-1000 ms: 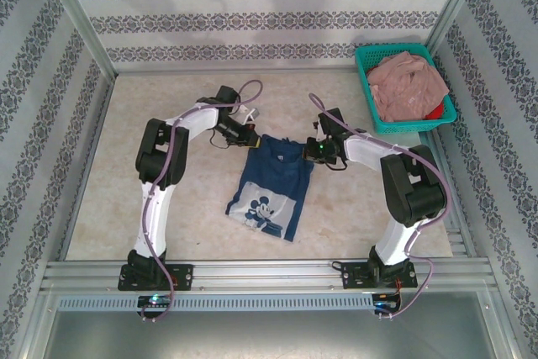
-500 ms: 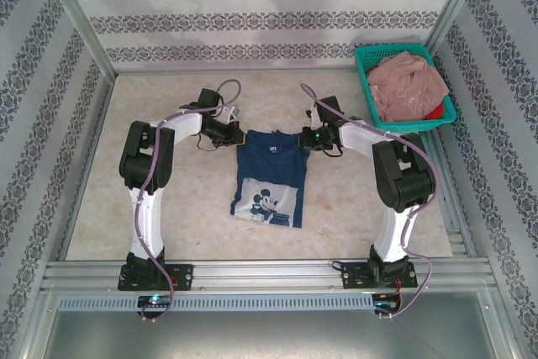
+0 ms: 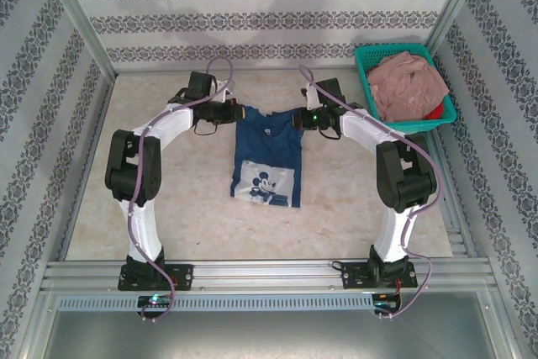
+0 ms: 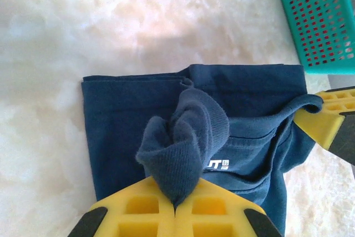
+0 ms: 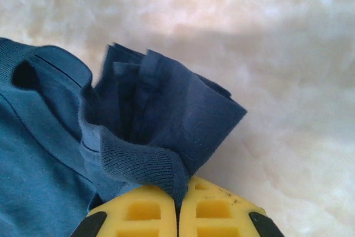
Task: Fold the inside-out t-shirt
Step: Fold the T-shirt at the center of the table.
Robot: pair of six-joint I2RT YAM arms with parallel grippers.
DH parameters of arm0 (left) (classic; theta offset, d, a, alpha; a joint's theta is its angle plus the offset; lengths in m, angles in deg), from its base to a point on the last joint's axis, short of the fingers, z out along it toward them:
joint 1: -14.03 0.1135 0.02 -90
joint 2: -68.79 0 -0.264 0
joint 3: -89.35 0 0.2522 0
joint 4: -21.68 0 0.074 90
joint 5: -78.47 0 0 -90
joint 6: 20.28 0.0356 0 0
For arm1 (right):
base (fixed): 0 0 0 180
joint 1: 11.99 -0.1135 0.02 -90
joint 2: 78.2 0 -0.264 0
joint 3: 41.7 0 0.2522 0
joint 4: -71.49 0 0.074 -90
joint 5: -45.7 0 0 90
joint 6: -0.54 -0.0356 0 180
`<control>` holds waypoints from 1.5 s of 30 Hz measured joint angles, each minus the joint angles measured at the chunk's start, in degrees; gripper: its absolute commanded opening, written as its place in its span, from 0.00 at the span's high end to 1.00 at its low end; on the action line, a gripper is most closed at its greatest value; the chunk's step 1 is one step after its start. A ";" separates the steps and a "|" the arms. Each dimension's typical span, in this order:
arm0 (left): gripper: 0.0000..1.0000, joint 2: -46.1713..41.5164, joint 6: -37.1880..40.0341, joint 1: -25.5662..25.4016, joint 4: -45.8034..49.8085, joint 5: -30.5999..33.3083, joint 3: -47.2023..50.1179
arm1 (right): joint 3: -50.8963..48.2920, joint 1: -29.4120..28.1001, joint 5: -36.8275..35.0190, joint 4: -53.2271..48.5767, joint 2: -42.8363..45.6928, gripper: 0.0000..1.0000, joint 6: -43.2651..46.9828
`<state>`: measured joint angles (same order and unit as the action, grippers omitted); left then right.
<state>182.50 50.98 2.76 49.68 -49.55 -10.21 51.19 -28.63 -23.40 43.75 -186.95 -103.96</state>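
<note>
- Left wrist view: the left gripper (image 4: 175,195) has its yellow fingers (image 4: 161,198) pressed tight on a bunched fold of the t-shirt (image 4: 127,109), with cloth puffing up between them.
- Right wrist view, and it's a match: the right gripper (image 5: 178,203) is clamped on a pleated corner of navy cloth, a ribbed edge wrapped at the tips.
- From above, each grip sits on one far corner of the t-shirt, left on the left, right on the right, with the collar edge strung between them.
- With its far end held up off the table, the t-shirt is mid-table (image 3: 168,208), a bit closer to the far edge than the near one. Its long axis runs from far edge to near edge, with a pale cartoon print at the near end.
- So the whole body of it lies on the near side of both grippers, toward the arm bases. Neither arm is nearer; they're level, one per corner.
- My read: the next fold needs both arms to carry the far end together straight down that axis toward the near hem. Uneven travel would skew the crease.
- In the far right corner, a teal basket (image 3: 363,81) holds a pink garment (image 3: 408,81), well apart from the t-shirt.
</note>
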 measured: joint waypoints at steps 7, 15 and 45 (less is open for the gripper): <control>1.00 -0.35 0.52 1.66 -0.07 2.67 -9.44 | 14.03 0.17 0.02 -1.01 0.00 1.00 2.60; 1.00 -3.80 3.76 2.01 -5.18 3.08 -17.00 | 21.00 1.03 0.70 1.46 2.38 1.00 7.13; 1.00 -33.68 -4.11 -13.07 -18.51 18.14 37.83 | -20.28 -0.50 0.63 3.85 21.66 1.00 0.70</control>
<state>148.82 46.87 -10.31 31.16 -31.40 27.63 30.91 -29.14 -22.76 47.60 -165.29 -103.26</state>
